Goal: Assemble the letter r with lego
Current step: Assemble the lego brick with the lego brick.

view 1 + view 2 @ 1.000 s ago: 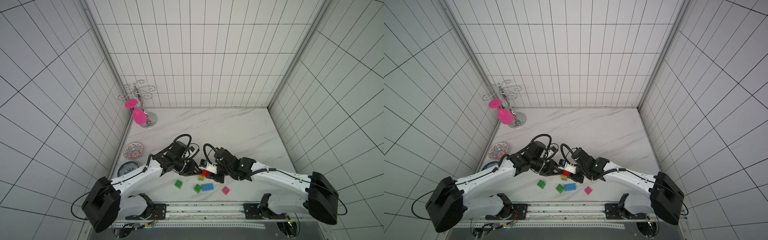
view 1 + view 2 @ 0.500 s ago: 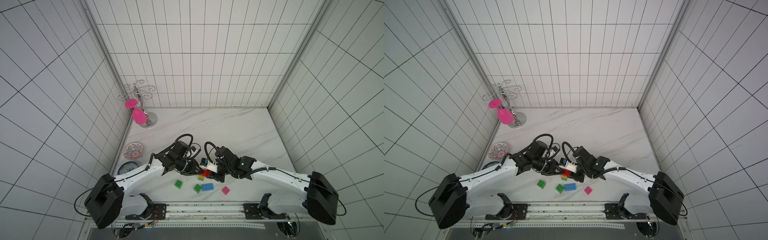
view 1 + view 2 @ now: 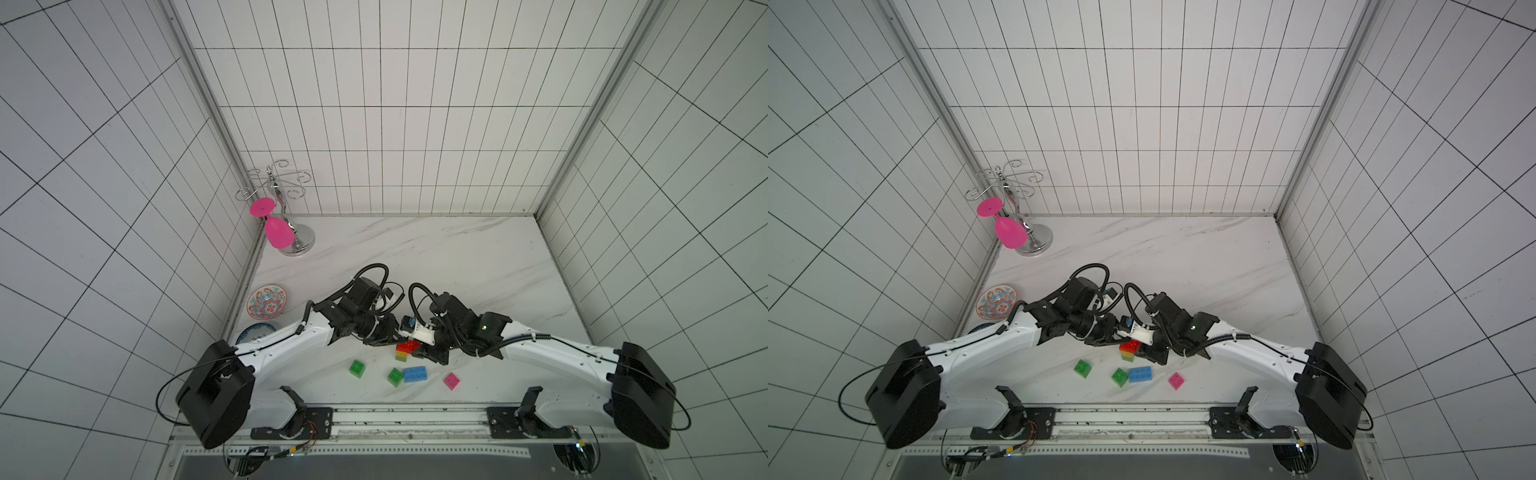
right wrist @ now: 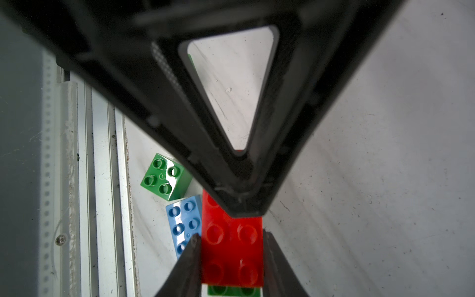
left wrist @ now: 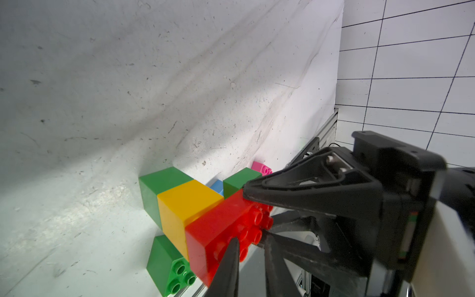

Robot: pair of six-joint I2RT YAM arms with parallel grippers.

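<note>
Red brick (image 4: 231, 246) tops a small tower near the robot-side edge of the table (image 3: 415, 257), with the yellow cube (image 5: 187, 203) under it and the green base cube (image 5: 159, 182) on the marble. The right gripper (image 4: 230, 234) has its jaws clamped on the red brick's long sides. The left gripper (image 5: 250, 239) sets narrow jaws against the studded top; whether they pinch it, I cannot tell. Loose just in front: the blue brick (image 3: 415, 374) touching a second green cube (image 3: 395, 376), with the pink cube (image 3: 451, 380) and a third green cube (image 3: 357, 368) apart.
</note>
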